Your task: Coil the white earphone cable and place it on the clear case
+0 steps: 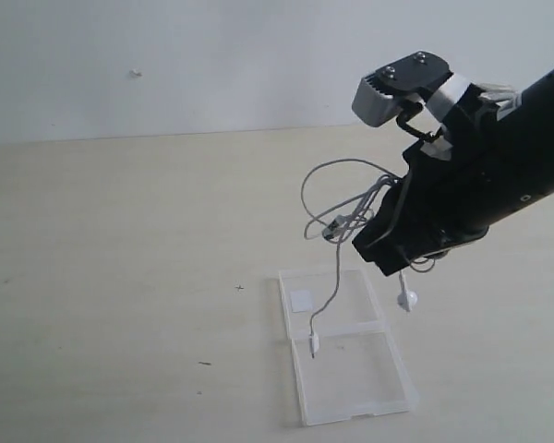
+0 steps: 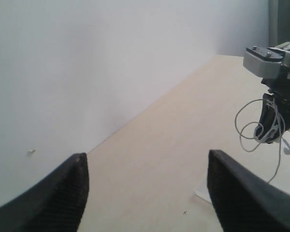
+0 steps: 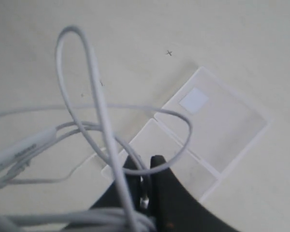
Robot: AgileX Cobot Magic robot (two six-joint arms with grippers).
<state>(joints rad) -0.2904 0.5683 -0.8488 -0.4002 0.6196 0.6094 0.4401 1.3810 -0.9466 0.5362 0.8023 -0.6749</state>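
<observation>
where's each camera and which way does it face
Exterior: off the arms, raised, looking down across the table; shows the right hand holding the white earphone cable above the clear case.
Left wrist: on the left arm, facing along the table; the open left hand frames it.
Right wrist: on the right arm, looking down past shut fingers at the case.
Shared: all three show the cable.
</observation>
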